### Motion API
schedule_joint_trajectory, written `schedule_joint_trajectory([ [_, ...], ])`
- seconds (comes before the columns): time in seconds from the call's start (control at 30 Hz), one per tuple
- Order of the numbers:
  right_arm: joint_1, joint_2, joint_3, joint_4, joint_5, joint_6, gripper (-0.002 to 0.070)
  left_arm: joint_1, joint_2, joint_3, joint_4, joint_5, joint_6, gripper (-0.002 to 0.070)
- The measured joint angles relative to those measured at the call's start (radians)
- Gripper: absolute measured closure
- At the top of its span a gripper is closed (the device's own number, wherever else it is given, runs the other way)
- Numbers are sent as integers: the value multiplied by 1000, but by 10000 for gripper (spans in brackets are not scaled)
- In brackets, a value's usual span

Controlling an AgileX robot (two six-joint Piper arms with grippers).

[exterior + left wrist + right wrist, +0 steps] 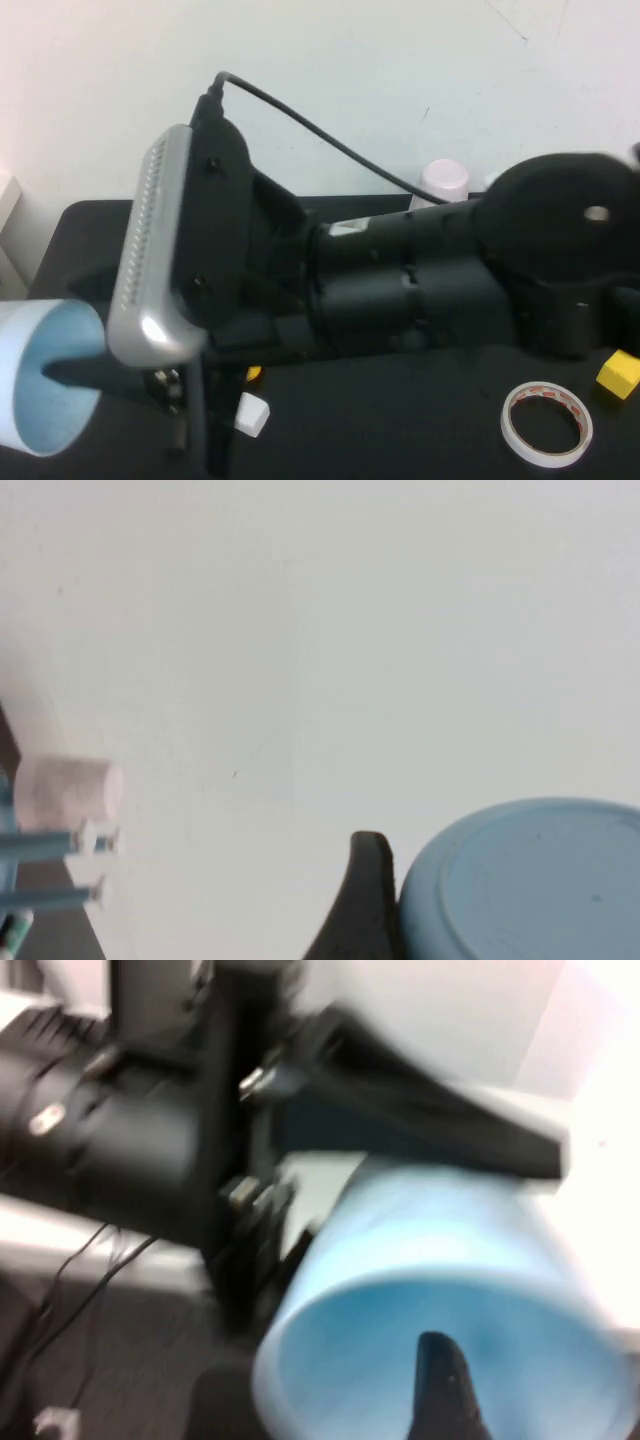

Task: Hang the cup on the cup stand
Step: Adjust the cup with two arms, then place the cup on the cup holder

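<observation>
At far left, right tool [68, 372] open at the cup [40, 400] rim; left tool [368, 905] at base, grip unclear.

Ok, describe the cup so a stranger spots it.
Follow the big black arm across the dark table to its left end. There the right gripper is open at the cup, one finger inside, the left gripper by its base. It is light blue; the other cup is pale pink.
</observation>
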Motion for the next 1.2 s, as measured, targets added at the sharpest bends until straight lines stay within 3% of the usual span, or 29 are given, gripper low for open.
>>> schedule_joint_trajectory([
  [0.13,0,-54,0,-264,82,243,277,0,0,-34,0,-54,83,113],
  [0.27,0,-130,0,-583,230,526,283,0,0,-82,-2,-105,289,113],
  [0.4,0,-203,0,-890,462,807,375,0,2,-132,-8,-130,632,113],
  [0.5,0,-251,4,-1145,655,1013,555,0,14,-167,-11,-124,943,114],
  [0.57,0,-283,28,-1275,722,1110,613,0,34,-185,-11,-97,1179,114],
  [0.67,0,-352,107,-1460,753,1249,655,0,76,-198,-11,-31,1498,114],
  [0.77,0,-443,212,-1602,731,1385,666,0,118,-200,-6,62,1714,114],
  [0.9,0,-576,356,-1734,661,1564,668,0,178,-200,3,147,1824,114],
  [1.2,0,-734,523,-1812,638,1761,673,0,316,-200,7,223,1848,114],
])
